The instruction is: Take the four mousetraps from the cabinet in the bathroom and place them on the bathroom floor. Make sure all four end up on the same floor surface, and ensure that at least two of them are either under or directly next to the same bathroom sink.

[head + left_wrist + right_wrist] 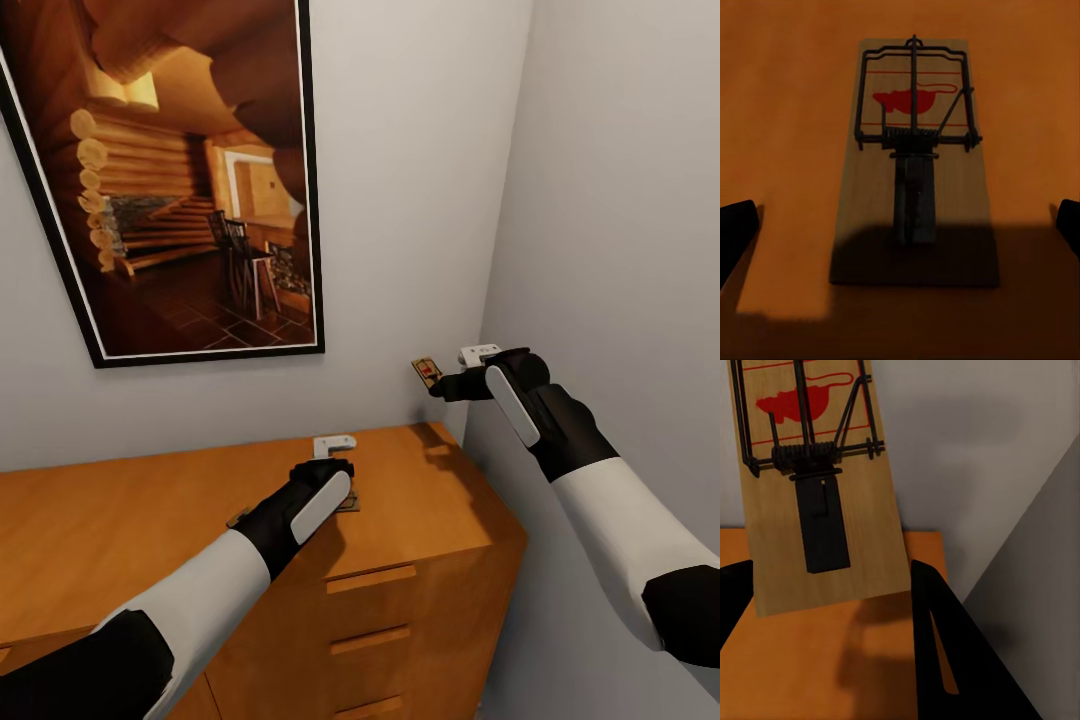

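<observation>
R pincer point(438, 383) is clamped on a mousetrap point(427, 372), held up in the air near the wall corner, above the far right end of the cabinet point(120, 520). L pincer point(340, 478) hangs spread wide over a second mousetrap point(916, 165), which lies flat on the cabinet top btwn its fingers, w/ no contact visible. A framed picture point(180, 180) hangs on the wall behind.

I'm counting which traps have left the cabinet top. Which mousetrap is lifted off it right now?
The mousetrap held in the right gripper, raised in the air near the wall corner. The other mousetrap lies flat on the cabinet top under the left gripper.
</observation>
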Controlling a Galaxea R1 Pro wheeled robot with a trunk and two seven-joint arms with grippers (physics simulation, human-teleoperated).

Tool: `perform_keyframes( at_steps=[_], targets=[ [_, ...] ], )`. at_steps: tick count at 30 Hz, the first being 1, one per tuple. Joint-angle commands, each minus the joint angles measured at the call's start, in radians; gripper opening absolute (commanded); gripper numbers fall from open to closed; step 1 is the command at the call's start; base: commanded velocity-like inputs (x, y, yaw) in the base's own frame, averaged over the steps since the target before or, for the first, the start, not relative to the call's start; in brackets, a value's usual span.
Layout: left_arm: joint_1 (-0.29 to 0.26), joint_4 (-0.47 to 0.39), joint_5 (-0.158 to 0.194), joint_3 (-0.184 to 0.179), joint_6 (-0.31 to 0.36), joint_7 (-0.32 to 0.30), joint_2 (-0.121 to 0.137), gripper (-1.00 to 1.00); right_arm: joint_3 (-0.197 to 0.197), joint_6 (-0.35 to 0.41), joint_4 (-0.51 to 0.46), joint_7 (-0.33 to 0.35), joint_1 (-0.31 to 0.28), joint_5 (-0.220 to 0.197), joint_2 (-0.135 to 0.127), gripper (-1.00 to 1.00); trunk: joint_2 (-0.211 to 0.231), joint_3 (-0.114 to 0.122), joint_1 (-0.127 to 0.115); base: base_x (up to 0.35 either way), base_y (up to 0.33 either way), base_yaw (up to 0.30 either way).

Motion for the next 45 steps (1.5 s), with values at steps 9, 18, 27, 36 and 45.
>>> perform_keyframes(
  at_steps=[9, 18, 27, 36, 45],
  targets=[
    [-0.001, 0.015, 0.005, -0.003, -0.002, 0.007, 0.000, 1.00, 0.003, 0.003, -0.001, -0.011, -0.001, -0.014, -0.002, -1.00, -0.001, -0.001, 0.000, 0.000, 0.000, 0.000],
    [-0.001, 0.024, 0.025, -0.003, -0.004, 0.007, 0.000, -1.00, 0.003, 0.003, -0.001, -0.011, -0.001, -0.013, -0.002, -1.00, -0.001, -0.001, 0.000, 0.000, 0.000, 0.000],
    [-0.001, 0.034, 0.032, -0.004, -0.004, 0.007, 0.000, -1.00, 0.003, 0.003, -0.001, -0.011, -0.001, -0.012, -0.002, -1.00, -0.001, -0.001, 0.000, 0.000, 0.000, 0.000],
    [-0.001, 0.033, 0.030, -0.004, -0.004, 0.007, 0.000, -1.00, 0.003, 0.003, -0.001, -0.011, -0.001, -0.013, -0.002, -1.00, -0.001, -0.001, 0.000, 0.000, 0.000, 0.000],
    [-0.001, -0.029, 0.016, -0.012, 0.004, 0.018, 0.000, -1.00, 0.003, 0.003, -0.001, -0.011, -0.001, -0.015, -0.003, -1.00, -0.001, -0.001, 0.000, 0.000, 0.000, 0.000]
  ],
)
